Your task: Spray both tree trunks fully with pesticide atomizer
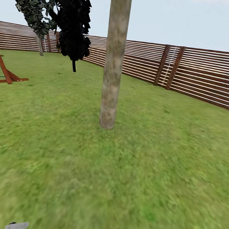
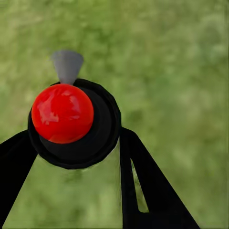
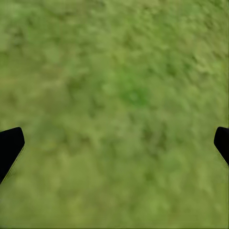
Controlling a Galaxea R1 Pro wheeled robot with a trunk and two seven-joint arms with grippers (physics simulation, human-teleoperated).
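A tree trunk (image 1: 114, 55), beige-grey and blotchy, rises straight from the lawn just ahead in the head view, its crown cut off above. A second tree (image 1: 40, 43) with a thin grey trunk stands far back left by the fence. In the left wrist view the pesticide atomizer (image 2: 64, 114) shows end-on: a red ball cap on a round black body, with a grey nozzle pointing away over grass. My left gripper (image 2: 71, 145) is shut on it, one black finger on each side. My right gripper (image 3: 114, 148) is open over bare grass, holding nothing.
A near-black conifer (image 1: 75, 23) hangs behind and left of the near trunk. A brown wooden frame (image 1: 5, 71) stands at the left edge. The slatted wooden fence (image 1: 209, 77) closes the lawn at the back and right. Grass (image 1: 118, 181) lies between me and the trunk.
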